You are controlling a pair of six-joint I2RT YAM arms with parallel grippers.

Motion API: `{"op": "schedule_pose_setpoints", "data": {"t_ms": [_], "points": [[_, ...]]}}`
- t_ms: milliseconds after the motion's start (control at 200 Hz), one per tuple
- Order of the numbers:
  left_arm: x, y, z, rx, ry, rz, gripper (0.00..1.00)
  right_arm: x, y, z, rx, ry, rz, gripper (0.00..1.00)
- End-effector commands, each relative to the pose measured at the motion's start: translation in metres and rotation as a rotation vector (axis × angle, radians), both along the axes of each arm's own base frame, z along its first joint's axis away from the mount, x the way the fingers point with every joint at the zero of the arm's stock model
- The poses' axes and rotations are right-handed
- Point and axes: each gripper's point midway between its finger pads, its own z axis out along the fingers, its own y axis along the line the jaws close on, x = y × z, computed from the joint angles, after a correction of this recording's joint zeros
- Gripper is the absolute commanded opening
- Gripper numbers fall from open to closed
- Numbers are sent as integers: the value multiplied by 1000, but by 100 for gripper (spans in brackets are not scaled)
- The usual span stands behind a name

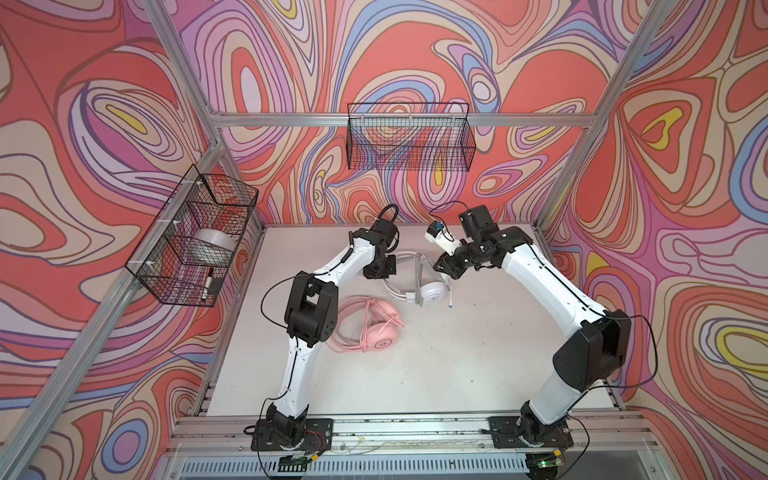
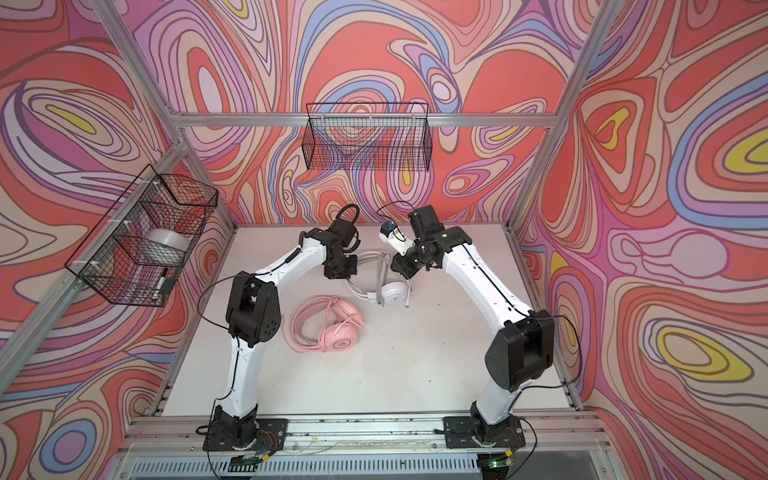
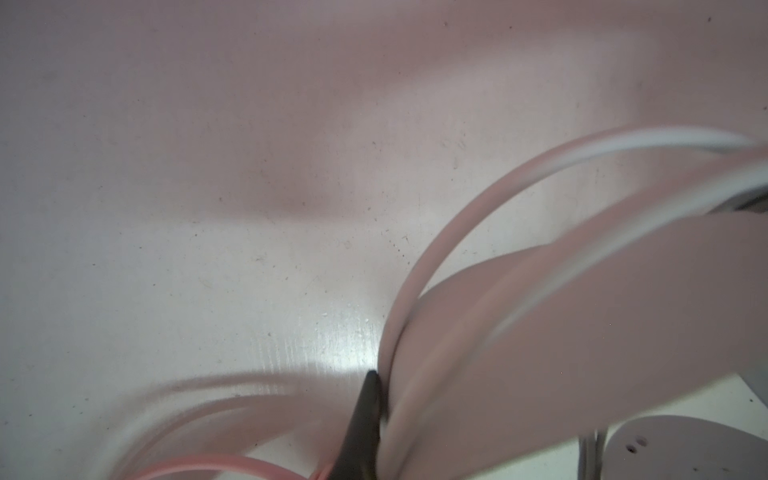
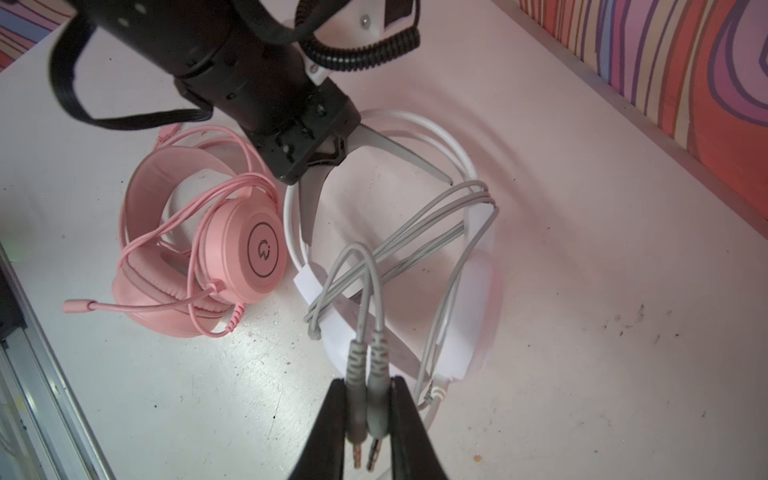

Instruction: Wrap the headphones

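The white headset (image 1: 432, 291) is seen at the centre of a top view, its headband (image 4: 395, 146) clamped by the closed left gripper (image 4: 330, 156). Its two grey plugs (image 4: 368, 365) are pinched by the right gripper (image 4: 370, 399). The pink headset (image 1: 380, 340) is laid just lower left.

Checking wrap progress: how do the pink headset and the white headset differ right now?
The pink headset lies untouched on the table; the white headset is held by the left gripper. Pink's cable loops loosely around it; white's grey plugs are pinched in the right gripper. Both are wired over-ear headsets.
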Motion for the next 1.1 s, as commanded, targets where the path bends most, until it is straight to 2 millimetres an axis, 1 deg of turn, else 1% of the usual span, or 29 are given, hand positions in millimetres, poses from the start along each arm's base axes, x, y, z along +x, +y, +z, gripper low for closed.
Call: {"op": "schedule_pose_setpoints", "data": {"t_ms": [0,10,20,35,130,301,436,616,751,836,1002,1092], "points": [[-18,-11,19,-48,15,-57,0,17,-4,4,33,-20,6,0],[-18,-12,19,-49,17,-58,0,18,-5,5,36,-22,5,0],[-18,-12,19,-51,17,-59,0,21,-4,-3,33,-3,3,0],[-19,-12,18,-51,20,-60,0,24,-5,-7,33,3,1,0],[-23,-12,17,-55,30,-63,0,35,-9,-18,46,27,-14,0],[-29,-13,15,-60,44,-84,0,54,-13,-47,70,83,-46,0],[-31,-15,15,-60,52,-104,0,69,-15,-64,81,101,-67,0],[-33,-17,17,-72,53,-115,0,94,-23,-85,79,114,-133,0],[-32,-21,15,-79,56,-114,0,108,-24,-96,65,121,-157,0],[-31,-24,14,-86,60,-100,0,117,-29,-102,51,118,-181,0],[-29,-32,10,-96,70,-86,0,124,-36,-110,23,109,-182,0],[-29,-39,8,-103,75,-73,0,126,-47,-117,12,125,-205,0]]}}
